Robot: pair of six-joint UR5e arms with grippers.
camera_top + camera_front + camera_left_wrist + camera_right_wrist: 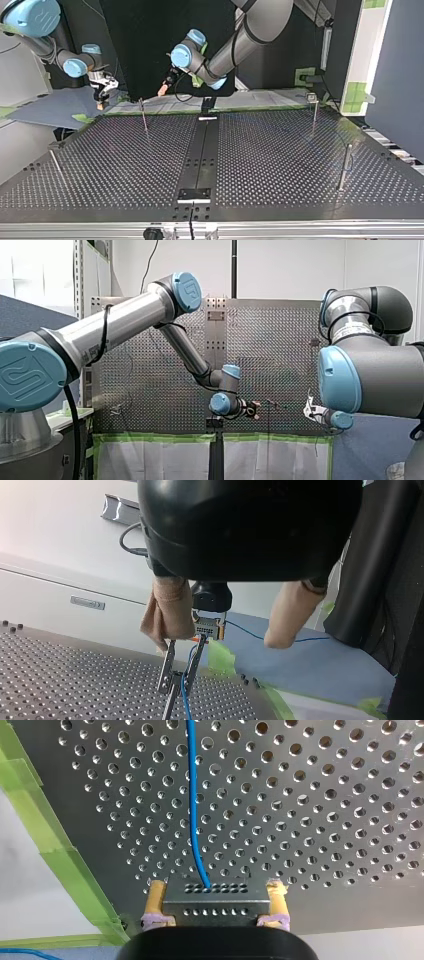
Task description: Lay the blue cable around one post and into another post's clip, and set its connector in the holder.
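- My right hand [216, 895] is closed on the connector [215, 906], its yellow-padded fingers [156, 898] pinching the two short ends. It hangs over the tabletop [325, 820] close to the edge lined with green tape [55, 855], at the top view's far left.
- The blue cable [192, 800] leaves the connector's face and runs straight away from that hand, low over the perforated plate.
- My left hand [217, 641] is spread wide, its beige pads [167, 611] well apart and holding nothing. It hovers some way off from my right hand, looking down on a post [170, 677].
- In the left wrist view the cable drops from the connector to that post's forked top and seems to pass between or against the prongs. Whether it sits in the clip I cannot tell.
- Done, as I judge it: the connector is in hand and the cable lies at one post.
- Left, as I judge it: no wrap around a post shows. A far-right post [314, 112] in the top view carries no cable that I can make out, though the cable is too thin to trace there.
- The connector is not yet in any holder. A small bracket [195, 194] at the middle of the top view's near edge may be the holder, and it is well apart from both hands.
- The task looks to be at an early stage.
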